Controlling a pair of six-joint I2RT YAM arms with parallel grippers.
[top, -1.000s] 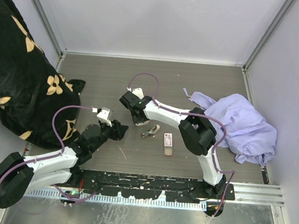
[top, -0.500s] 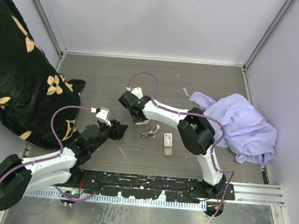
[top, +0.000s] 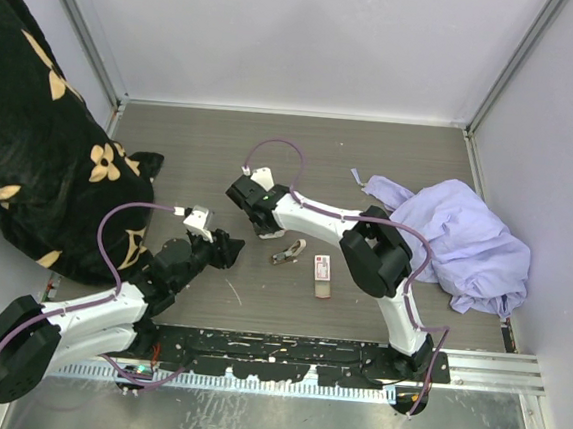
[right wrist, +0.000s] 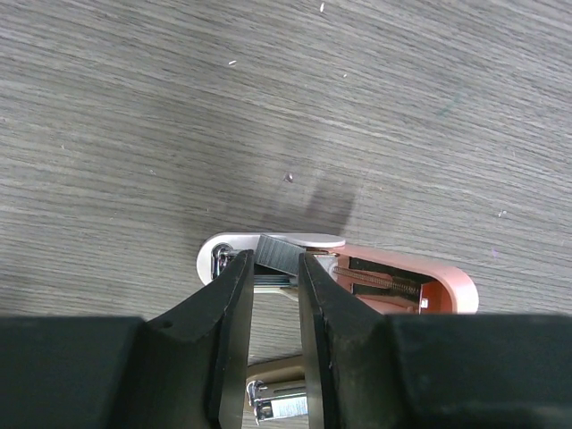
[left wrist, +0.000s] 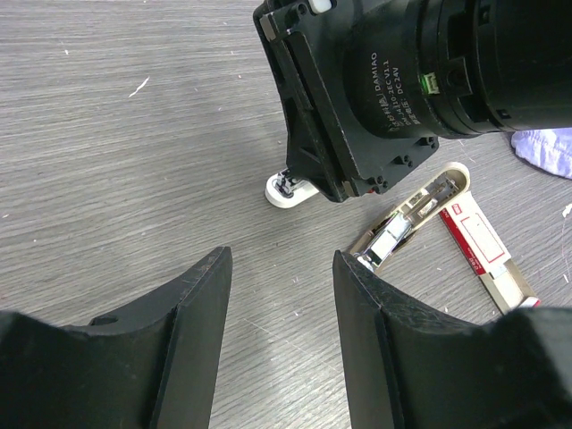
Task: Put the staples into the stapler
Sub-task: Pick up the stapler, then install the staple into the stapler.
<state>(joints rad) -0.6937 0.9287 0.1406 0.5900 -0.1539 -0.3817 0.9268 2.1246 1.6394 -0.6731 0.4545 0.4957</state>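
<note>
- The stapler [right wrist: 402, 284] lies opened on the counter [top: 222, 149], right under and just ahead of the right end effector [right wrist: 275, 261]; its pink shell faces up with the spring channel bare
- The right end effector stands with its jaws narrow around a grey metal piece [right wrist: 279, 254] at the stapler's front end; I cannot tell whether that piece is a strip of staples or part of the stapler, nor whether the jaws are pressing on it
- The staples box [left wrist: 474, 237] lies flat beyond the stapler, off to the side of the right end effector and untouched by it, with its tan inner tray [left wrist: 509, 286] slid partly out
- The left end effector [left wrist: 279, 268] hangs open with nothing between its fingers, near the stapler but apart from it, pointing toward the right wrist
- Judged progress: opening the stapler and the box looks done, and the work seems to be at the loading step itself
- Left to do, as far as can be seen: seat a strip fully in the channel, then close the stapler
</note>
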